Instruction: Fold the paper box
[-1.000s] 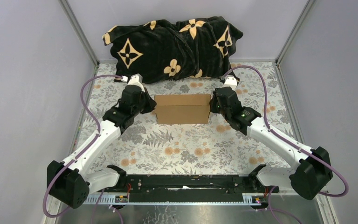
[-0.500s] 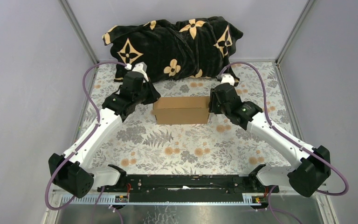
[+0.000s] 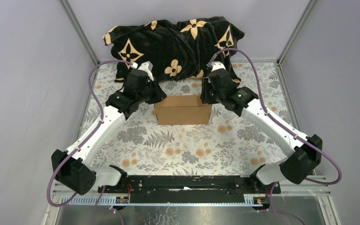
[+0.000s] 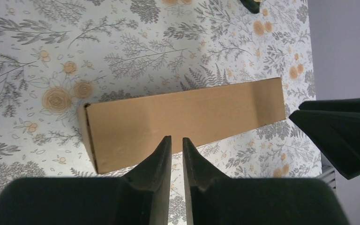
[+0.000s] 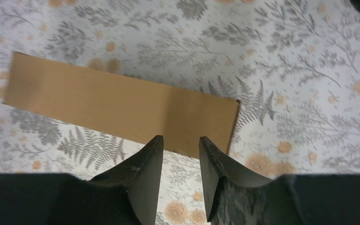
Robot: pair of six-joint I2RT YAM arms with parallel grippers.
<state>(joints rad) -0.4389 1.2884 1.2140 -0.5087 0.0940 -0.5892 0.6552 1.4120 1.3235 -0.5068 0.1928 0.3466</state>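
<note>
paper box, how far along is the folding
Done: the paper box sits on the floral tablecloth as a closed rectangular block, no loose flaps visible. In hand: nothing; the left gripper and right gripper hover over it, jaws parted, empty. Left: probably only backing away.

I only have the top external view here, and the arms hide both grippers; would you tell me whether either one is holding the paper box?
Observer: Neither. The left gripper has its jaws a narrow slit apart, with nothing between them.
Operator: And the right one?
Observer: The right gripper stands wider open, also empty, its tips pointing at the paper box near one end.
Operator: Is the box closed up?
Observer: The left wrist view shows a thin dark gap along one short end.
</note>
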